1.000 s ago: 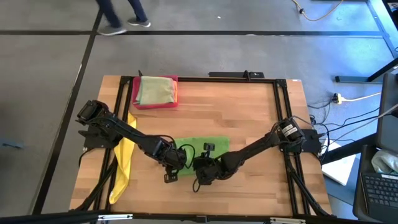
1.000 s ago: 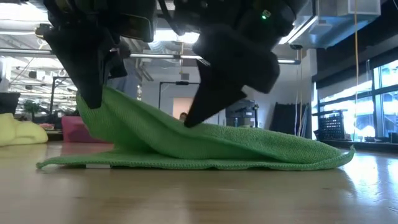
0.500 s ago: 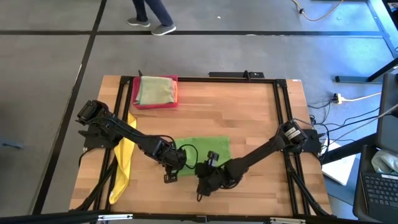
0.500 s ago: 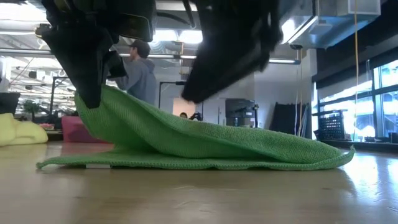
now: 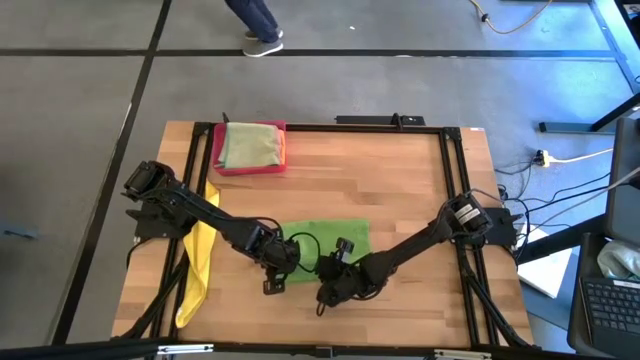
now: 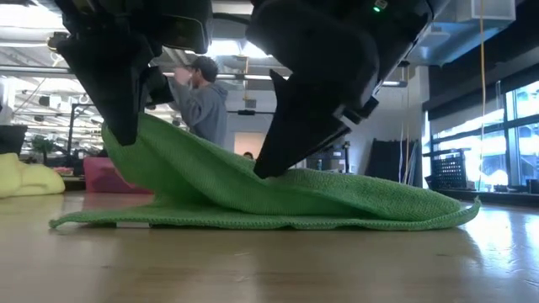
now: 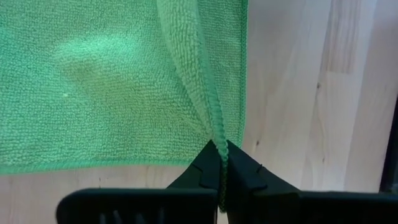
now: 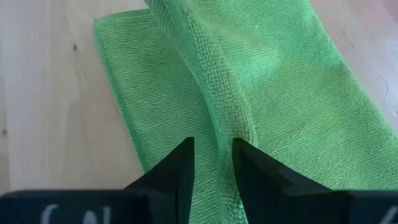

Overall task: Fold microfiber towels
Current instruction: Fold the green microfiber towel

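Observation:
A bright green microfiber towel (image 5: 330,240) lies spread near the table's front middle. Its near-left corner is raised, with my left gripper (image 5: 277,268) shut on it, and a ridge of cloth (image 6: 202,168) slopes down from there to the table. My right gripper (image 8: 213,146) is open over the towel's near edge, one finger on either side of that ridge (image 8: 217,93). A yellow towel (image 5: 200,260) hangs over the table's left side. A pale olive towel (image 5: 250,143) lies folded in the pink tray (image 5: 222,165). My left gripper pinches the green towel's hemmed edge at its near-left corner (image 7: 217,134) between its two fingers, coming steeply from above. The corner is lifted (image 6: 126,139); the rest of the towel lies on the table, sloping slack. My right gripper's fingertips (image 6: 268,168) reach the raised ridge; whether they touch, I cannot tell.
The pink tray stands at the far left of the table. A black frame rail (image 5: 450,180) runs round the tabletop. Bare wood (image 5: 400,180) lies beyond and right of the green towel. A person walks in the room behind (image 6: 202,101).
My right gripper has lifted off the towel's ridge, rolled about its own axis, shifted a little toward the near edge and come back down over the ridge. Its gap has stayed the same. The towel keeps its shape.

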You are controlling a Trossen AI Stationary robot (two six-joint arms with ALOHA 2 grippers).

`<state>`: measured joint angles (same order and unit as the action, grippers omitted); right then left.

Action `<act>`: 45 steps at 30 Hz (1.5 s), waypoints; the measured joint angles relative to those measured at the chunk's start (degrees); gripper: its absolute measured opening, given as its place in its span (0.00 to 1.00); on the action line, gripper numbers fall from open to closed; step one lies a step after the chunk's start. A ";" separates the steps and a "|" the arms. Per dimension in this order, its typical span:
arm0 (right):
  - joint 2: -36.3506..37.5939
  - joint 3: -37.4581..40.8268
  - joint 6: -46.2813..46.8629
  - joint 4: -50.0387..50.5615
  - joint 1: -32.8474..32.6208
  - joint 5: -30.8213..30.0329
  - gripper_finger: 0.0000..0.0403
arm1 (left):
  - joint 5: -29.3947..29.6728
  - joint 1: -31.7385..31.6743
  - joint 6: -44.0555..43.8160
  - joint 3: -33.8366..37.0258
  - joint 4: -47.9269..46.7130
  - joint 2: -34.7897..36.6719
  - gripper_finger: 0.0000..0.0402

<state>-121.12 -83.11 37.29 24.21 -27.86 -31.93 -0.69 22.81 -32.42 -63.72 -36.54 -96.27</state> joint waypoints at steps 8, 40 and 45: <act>0.00 0.00 -0.30 4.79 0.56 -0.13 0.32 | 0.02 -0.02 0.66 0.00 -0.01 0.00 0.00; 7.52 -3.04 7.66 33.99 -0.98 0.14 0.42 | 0.82 -0.02 1.79 0.00 0.19 0.00 0.00; 7.91 -2.98 10.59 36.06 -2.09 2.55 0.42 | 1.16 -0.02 2.72 0.00 0.21 0.01 0.00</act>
<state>-113.21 -86.09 47.88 60.27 -29.95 -29.38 0.47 22.79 -29.70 -63.72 -36.34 -96.26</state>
